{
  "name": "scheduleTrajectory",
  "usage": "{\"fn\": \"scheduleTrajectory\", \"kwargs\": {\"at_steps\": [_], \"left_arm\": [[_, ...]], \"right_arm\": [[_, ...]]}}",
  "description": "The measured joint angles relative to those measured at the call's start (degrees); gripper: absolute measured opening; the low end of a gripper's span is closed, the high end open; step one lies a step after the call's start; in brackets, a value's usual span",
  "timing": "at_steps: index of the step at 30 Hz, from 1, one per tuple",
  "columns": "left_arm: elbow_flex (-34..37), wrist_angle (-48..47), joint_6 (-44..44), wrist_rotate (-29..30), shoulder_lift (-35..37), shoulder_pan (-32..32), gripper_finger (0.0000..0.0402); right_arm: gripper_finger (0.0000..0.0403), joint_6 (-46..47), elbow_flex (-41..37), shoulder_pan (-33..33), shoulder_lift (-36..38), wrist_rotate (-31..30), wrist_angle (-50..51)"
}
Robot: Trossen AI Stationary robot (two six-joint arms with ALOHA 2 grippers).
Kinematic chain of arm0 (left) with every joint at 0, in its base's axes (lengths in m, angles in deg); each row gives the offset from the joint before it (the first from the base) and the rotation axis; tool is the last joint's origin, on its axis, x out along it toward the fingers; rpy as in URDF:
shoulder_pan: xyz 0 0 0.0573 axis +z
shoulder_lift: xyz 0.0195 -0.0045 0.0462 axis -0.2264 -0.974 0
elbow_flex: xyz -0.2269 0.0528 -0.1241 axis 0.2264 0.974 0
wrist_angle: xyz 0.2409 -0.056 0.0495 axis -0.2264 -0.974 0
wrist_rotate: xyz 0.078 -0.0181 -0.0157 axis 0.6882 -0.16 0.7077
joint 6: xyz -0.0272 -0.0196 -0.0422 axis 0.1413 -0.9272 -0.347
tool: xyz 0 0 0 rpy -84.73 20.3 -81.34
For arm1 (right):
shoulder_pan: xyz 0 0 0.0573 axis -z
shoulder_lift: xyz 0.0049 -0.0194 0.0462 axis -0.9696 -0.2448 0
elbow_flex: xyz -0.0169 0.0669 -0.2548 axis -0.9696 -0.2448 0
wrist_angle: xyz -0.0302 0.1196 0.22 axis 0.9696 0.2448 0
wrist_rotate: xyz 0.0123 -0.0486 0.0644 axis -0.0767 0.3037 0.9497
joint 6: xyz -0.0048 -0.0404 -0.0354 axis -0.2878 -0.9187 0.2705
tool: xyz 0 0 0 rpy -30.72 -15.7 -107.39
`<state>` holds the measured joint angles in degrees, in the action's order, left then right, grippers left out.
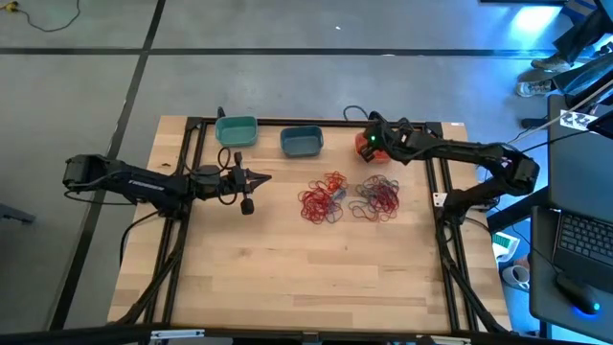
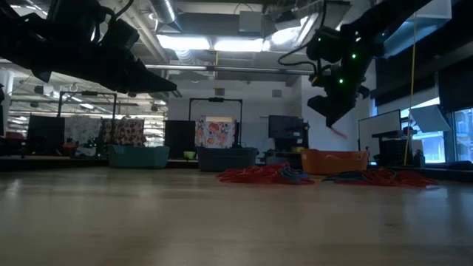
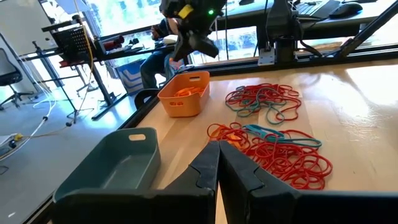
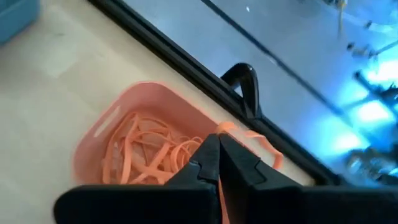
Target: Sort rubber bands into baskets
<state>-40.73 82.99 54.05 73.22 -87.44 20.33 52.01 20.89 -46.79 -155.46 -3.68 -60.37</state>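
High view: my right gripper, upper right, pinches an orange band over the orange basket already holding several; two piles mid-frame remain; left gripper pressed together, idle.

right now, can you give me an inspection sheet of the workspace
surface: wooden table, bare in its near half
job's things: teal basket, slate blue basket, orange basket with orange bands inside; two piles of rubber bands, mostly red, on the table
clutter: nothing seen
grippers: left gripper shut, holding nothing, hovering beside the left pile; right gripper shut on an orange band over the orange basket
cables: black cable at the table's far edge
surroundings: laptop beside the table; a person's shoes on the floor
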Motion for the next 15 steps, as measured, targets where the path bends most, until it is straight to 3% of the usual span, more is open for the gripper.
{"fn": "scheduleTrajectory", "kwargs": {"at_steps": [3, 15], "left_arm": [[0.0, 0.0, -0.1, 0.0, 0.0, 0.0, 0.0005], [0.0, -0.1, -0.1, 0.0, 0.0, 0.0, 0.0005]], "right_arm": [[0.0023, 4.8, 0.0, 1.8, -1.8, 1.0, 0.3], [0.0055, 6.8, 0.0, 2.4, -7.4, -2.1, -0.2]]}}
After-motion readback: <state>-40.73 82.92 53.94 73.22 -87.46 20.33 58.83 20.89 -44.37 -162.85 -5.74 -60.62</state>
